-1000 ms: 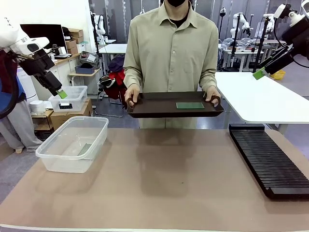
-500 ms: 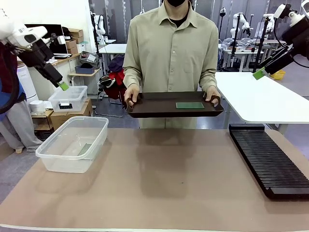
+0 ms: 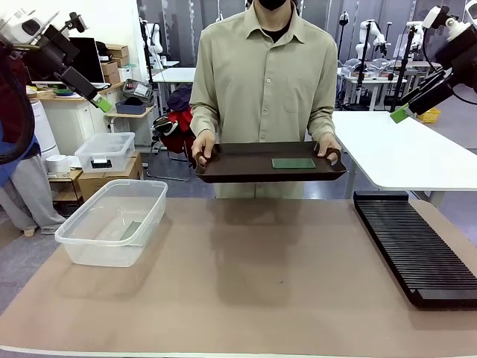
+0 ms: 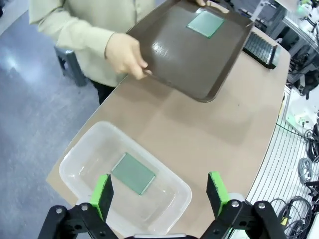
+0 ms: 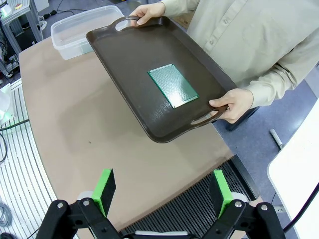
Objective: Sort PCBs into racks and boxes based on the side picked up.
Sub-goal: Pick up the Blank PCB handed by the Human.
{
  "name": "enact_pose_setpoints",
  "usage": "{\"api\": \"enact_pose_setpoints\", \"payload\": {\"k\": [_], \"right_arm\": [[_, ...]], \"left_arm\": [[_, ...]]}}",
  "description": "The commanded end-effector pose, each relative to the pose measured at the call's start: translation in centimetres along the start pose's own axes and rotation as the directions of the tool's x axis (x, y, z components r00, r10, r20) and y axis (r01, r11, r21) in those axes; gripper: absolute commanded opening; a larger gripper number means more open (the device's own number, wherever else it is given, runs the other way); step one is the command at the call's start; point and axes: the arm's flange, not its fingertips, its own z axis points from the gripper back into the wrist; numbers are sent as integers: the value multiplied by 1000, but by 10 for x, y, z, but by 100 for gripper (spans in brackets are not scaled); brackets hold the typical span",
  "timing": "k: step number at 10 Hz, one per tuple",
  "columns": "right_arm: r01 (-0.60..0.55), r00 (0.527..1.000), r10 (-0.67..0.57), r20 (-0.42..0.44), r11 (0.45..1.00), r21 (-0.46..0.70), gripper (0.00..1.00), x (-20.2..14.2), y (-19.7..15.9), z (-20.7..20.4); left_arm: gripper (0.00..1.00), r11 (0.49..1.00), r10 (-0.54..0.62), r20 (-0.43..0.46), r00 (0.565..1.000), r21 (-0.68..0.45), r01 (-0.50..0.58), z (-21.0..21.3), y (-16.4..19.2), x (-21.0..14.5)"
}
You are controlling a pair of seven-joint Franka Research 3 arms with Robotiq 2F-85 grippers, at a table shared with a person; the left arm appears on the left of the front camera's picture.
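Note:
A person holds a dark brown tray (image 3: 246, 170) with both hands above the far edge of the table. One green PCB (image 3: 293, 162) (image 5: 172, 85) (image 4: 205, 23) lies flat on the tray. Another PCB (image 4: 132, 173) (image 3: 130, 230) rests on the bottom of the clear box (image 3: 89, 242) (image 4: 169, 179) at the table's left. The black slotted rack (image 3: 414, 246) (image 5: 189, 211) lies along the right side. My left gripper (image 3: 100, 102) (image 4: 159, 191) hangs open, high above the box, holding nothing. High at the right, my right gripper (image 3: 402, 112) (image 5: 164, 191) is open and holds nothing.
A smaller clear lidded bin (image 3: 106, 151) sits on a cardboard box behind the table's left corner. A white table (image 3: 402, 153) stands behind the rack. The brown tabletop (image 3: 253, 283) spreads between box and rack.
My left arm has risen and moved slightly to the right, away from the box. The right arm and the person's tray have stayed still.

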Motion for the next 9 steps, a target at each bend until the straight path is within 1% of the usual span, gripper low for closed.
{"api": "enact_pose_setpoints", "payload": {"k": [1, 3, 5, 8, 9], "right_arm": [[-15, 1000, 15, 2, 1000, 13, 100, -3, 0, -1], [-15, 1000, 15, 2, 1000, 13, 100, -3, 0, -1], [-15, 1000, 15, 2, 1000, 13, 100, -3, 0, -1], [-15, 1000, 15, 2, 1000, 13, 100, -3, 0, -1], [-15, 1000, 15, 2, 1000, 13, 100, -3, 0, -1]], "left_arm": [[100, 994, -101, 46, 994, -41, 103, 1, -2, 3], [100, 987, -139, 80, 987, -67, 145, -3, -1, 9], [100, 983, -167, 99, 981, -60, 173, -1, -2, 12], [100, 984, -170, 113, 979, -28, 174, 2, -2, 13], [100, 988, -146, 116, 982, -32, 150, 2, 0, 13]]}}
